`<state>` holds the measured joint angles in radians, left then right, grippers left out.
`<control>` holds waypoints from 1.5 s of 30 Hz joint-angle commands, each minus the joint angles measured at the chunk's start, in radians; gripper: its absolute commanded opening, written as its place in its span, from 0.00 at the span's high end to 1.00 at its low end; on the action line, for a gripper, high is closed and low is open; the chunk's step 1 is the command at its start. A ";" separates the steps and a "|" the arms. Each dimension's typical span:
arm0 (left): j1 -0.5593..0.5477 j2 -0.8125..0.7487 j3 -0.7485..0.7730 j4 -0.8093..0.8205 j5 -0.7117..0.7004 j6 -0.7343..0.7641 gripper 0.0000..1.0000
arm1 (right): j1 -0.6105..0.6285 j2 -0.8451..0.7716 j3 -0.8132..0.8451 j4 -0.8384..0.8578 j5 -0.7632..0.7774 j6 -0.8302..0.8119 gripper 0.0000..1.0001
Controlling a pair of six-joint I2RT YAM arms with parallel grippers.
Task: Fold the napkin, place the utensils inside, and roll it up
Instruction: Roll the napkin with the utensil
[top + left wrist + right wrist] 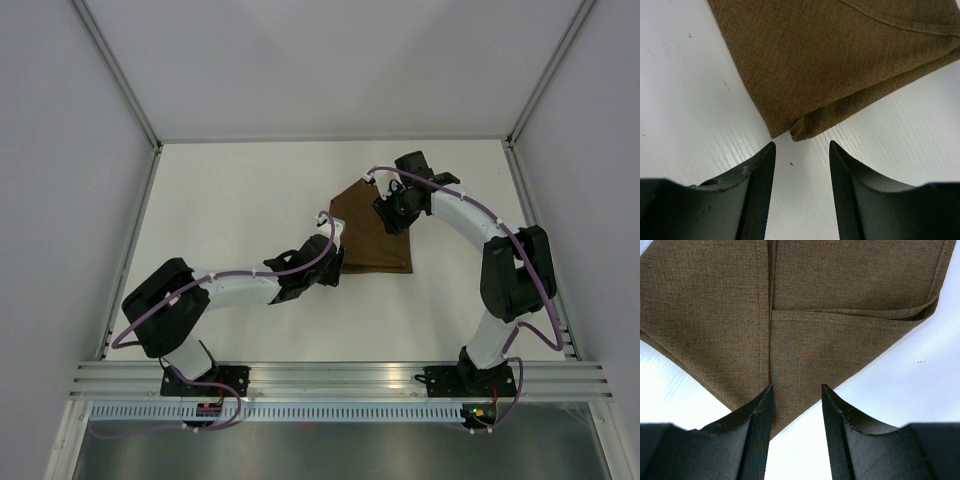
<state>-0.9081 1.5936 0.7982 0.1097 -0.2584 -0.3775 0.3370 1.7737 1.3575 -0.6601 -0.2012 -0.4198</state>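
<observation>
The brown napkin (372,238) lies folded on the white table, right of centre. Its stitched hems and overlapping layers show in the right wrist view (850,285). My left gripper (334,232) is at the napkin's left edge. In the left wrist view it (801,146) stands open, just short of a folded corner of the napkin (840,60), with bare table between its fingers. My right gripper (391,214) hangs over the napkin's upper right part. It (797,386) is open, with a corner of the cloth under its fingertips and nothing gripped. The utensils are out of view.
The white table (230,200) is enclosed by pale walls and aluminium frame posts (118,75). A metal rail (340,375) carrying both arm bases runs along the near edge. The right arm's elbow (515,270) sits near the right wall.
</observation>
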 commanded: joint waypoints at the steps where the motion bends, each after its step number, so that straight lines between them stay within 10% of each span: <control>1: -0.029 0.034 0.062 -0.005 -0.129 -0.047 0.47 | 0.002 -0.040 0.006 0.017 0.013 -0.005 0.50; 45: -0.071 0.043 0.067 -0.134 -0.400 -0.215 0.49 | 0.010 -0.095 -0.098 0.036 -0.020 -0.076 0.51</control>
<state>-0.9707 1.7172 0.8669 -0.0299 -0.6277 -0.5533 0.3405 1.7485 1.2770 -0.6495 -0.2050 -0.4511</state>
